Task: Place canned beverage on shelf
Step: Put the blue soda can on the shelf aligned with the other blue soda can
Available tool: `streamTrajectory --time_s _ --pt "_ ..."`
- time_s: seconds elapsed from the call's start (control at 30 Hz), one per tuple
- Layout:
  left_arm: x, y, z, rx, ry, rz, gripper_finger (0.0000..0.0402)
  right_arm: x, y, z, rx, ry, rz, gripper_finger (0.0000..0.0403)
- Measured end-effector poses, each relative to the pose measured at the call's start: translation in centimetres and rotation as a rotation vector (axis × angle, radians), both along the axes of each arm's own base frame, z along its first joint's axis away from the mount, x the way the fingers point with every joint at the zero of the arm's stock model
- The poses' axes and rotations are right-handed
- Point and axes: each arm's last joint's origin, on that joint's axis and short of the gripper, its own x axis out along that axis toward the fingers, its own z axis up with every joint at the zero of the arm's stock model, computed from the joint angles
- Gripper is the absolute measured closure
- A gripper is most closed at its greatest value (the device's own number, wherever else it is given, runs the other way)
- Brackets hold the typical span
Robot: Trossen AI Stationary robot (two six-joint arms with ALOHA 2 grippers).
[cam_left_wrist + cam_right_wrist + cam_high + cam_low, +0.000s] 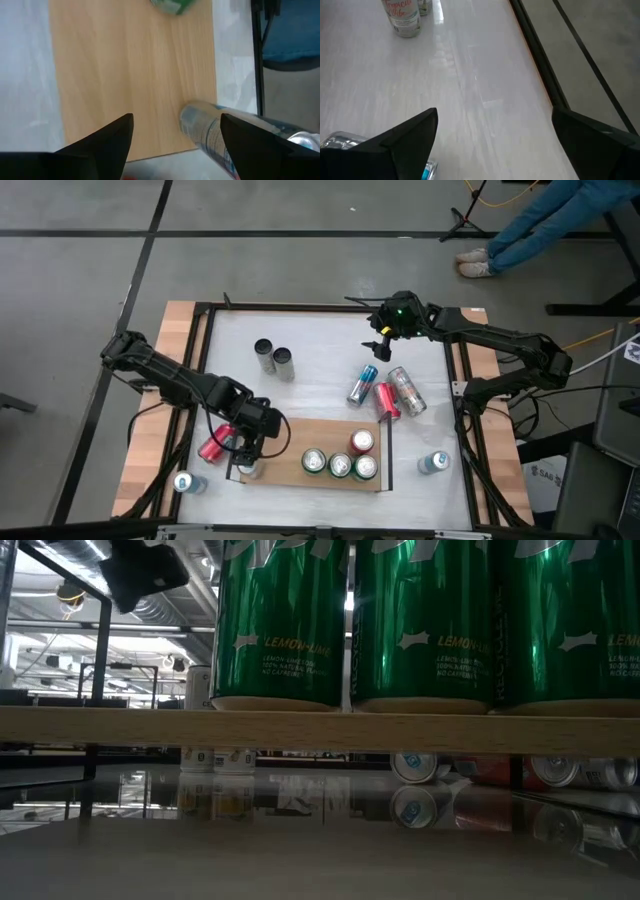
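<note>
Now, counter: you have a white top (320,345) in a black frame, with light wooden strips along its left and right edges.
Shelf: your light wooden board (300,442) is raised above the counter near its front edge, toward the left; three green cans (340,466) and one red-topped can (361,442) stand at its right end.
Left pincer: your left pincer (247,452) hangs over the shelf's left end, fingers spread apart and gripping nothing; a silver can (205,130) stands on the board's corner just beside one finger, and a red can (213,446) lies on the counter just off that end.
Right pincer: your right pincer (378,340) hovers over bare counter near the back edge, fingers wide apart and empty.
Loose cans: two upright grey ones (273,358) stand toward the back left; a blue (362,385), a red (387,401) and a silver can (407,390) lie together right of centre.
Room: grey floor with dark lines; a standing person's legs (530,225) show beyond the back right corner.
</note>
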Motion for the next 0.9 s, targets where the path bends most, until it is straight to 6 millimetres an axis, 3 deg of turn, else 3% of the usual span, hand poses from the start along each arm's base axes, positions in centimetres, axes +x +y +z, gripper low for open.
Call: streamTrajectory --time_s 0.3,0.5,0.9 --pt "0.7 0.6 2.3 0.038 -0.079 0.061 0.0108 0.0 0.0 0.0 0.0 0.0 0.0 0.0022" --pt "0.4 2.0 4.0 0.033 0.005 0.19 0.0108 0.0 0.0 0.0 0.0 0.0 0.001 0.0022" --pt "-2.0 3.2 9.3 -0.005 0.172 0.47 0.0108 0.0 0.0 0.0 0.0 0.0 0.0 0.0022"
